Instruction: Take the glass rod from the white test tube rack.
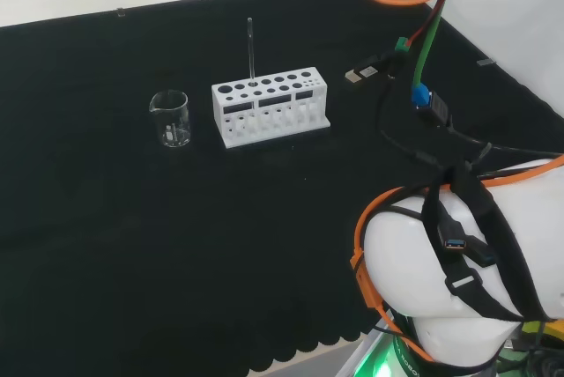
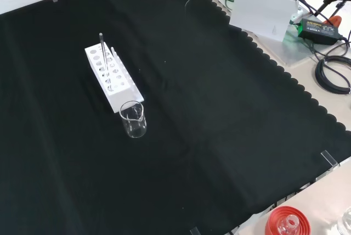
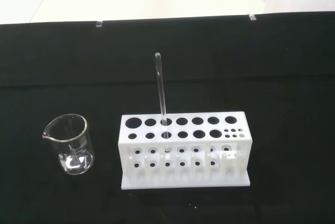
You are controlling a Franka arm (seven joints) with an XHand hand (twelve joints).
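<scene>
Rod (image 1: pixel 252 51) stands upright, leaning only a touch, in the white rack (image 1: pixel 269 120) near the middle of the black cloth (image 1: pixel 132 245) on the bench. In the wrist view the rod (image 3: pixel 161 90) drops into the third large hole from the beaker end, in the row on the far side of the rack (image 3: pixel 183 174) from the camera. Most of its length rises clear above the rack's top plate. The other large holes look empty, and a cluster of small holes sits at the end away from the beaker.

A clear beaker (image 1: pixel 170 119) stands upright on the cloth just beside one short end of the rack, apart from it, with its spout turned away from the rack. It looks empty in the wrist view (image 3: pixel 70 145).

In the front view the rack (image 2: pixel 122 96) runs diagonally, with the beaker (image 2: pixel 133 119) at its nearer end and the rod (image 2: pixel 103 54) a little toward that same end. A red ribbed stand (image 2: pixel 274 225) with a piece of clear glass on it sits off the cloth at the lower right edge of that view, well apart from the rack.

Nothing touches the rod apart from the rack. Whether the hand is open or closed cannot be told.
</scene>
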